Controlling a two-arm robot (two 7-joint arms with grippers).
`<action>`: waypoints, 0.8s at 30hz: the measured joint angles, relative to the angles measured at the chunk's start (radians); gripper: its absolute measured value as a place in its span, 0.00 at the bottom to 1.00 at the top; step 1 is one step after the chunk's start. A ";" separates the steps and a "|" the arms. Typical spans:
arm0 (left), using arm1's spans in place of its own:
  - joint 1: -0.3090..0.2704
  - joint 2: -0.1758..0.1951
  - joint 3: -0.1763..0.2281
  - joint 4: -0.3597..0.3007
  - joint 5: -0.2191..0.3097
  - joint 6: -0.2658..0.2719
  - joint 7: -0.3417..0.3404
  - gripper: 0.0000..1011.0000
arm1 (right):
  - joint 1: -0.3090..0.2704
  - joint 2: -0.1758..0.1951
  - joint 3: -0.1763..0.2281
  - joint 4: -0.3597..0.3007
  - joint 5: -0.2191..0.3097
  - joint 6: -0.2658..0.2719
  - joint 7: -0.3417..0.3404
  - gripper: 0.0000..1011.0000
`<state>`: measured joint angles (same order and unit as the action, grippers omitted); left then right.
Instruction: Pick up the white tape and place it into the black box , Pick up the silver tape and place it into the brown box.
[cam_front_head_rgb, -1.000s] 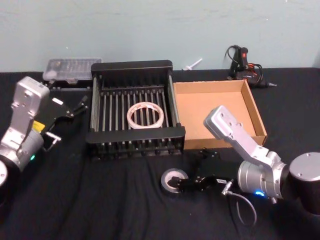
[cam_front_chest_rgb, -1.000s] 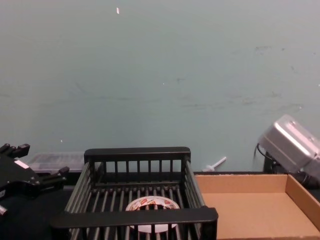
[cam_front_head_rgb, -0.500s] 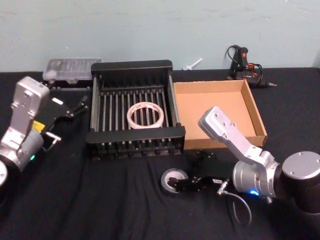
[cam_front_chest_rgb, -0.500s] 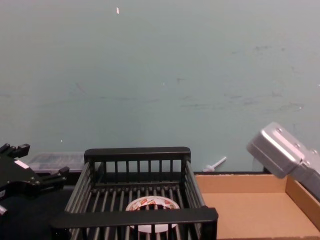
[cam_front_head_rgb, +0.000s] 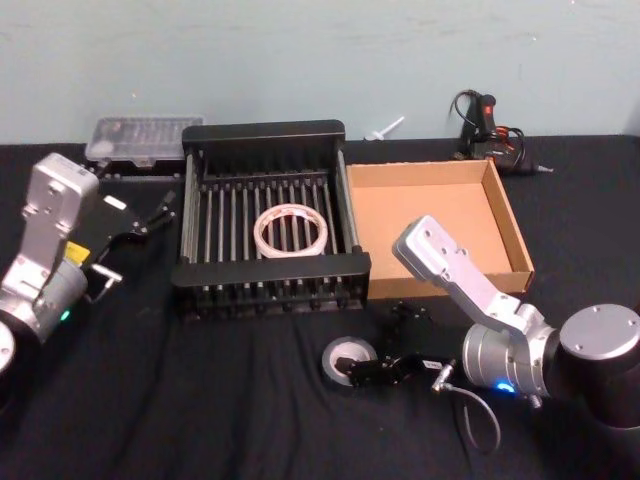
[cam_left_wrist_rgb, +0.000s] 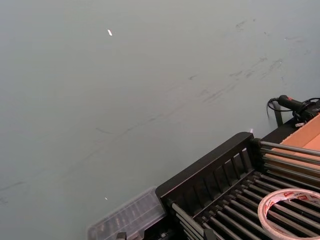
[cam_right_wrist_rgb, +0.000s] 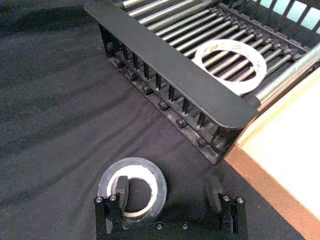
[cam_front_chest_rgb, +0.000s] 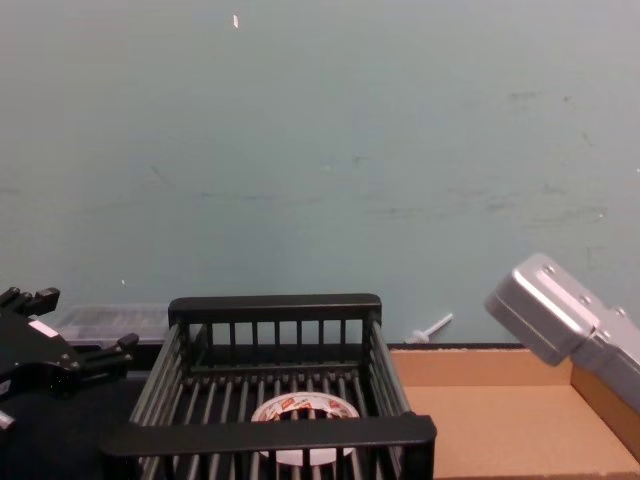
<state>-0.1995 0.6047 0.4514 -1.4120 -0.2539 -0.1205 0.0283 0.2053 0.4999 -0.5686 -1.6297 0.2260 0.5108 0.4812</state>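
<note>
Head view, right gripper (cam_front_head_rgb: 372, 371) spread open over small grey-silver tape roll (cam_front_head_rgb: 347, 360), one finger (cam_right_wrist_rgb: 120, 188) inside its core, just before black slatted crate (cam_front_head_rgb: 270, 270) holding thin white tape ring (cam_front_head_rgb: 290, 231), left gripper (cam_front_head_rgb: 150, 216) parked open beside crate.

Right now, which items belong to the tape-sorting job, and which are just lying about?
Job:
white tape, inside black box
silver tape, on the cloth at right gripper
brown box

Lying about:
clear plastic case
black corded tool
</note>
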 joint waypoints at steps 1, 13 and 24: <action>0.000 0.000 0.000 0.000 0.000 0.000 0.000 0.99 | 0.000 0.000 0.000 0.000 0.000 0.000 0.000 0.99; 0.000 0.000 0.000 0.000 0.000 0.000 0.000 0.99 | -0.001 0.001 0.001 0.000 0.001 -0.001 0.000 0.78; 0.000 0.000 0.000 0.000 0.000 0.000 0.000 0.99 | -0.001 0.001 0.001 -0.001 0.002 -0.001 0.000 0.43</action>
<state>-0.1995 0.6047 0.4514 -1.4120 -0.2539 -0.1205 0.0283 0.2047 0.5013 -0.5675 -1.6310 0.2285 0.5096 0.4807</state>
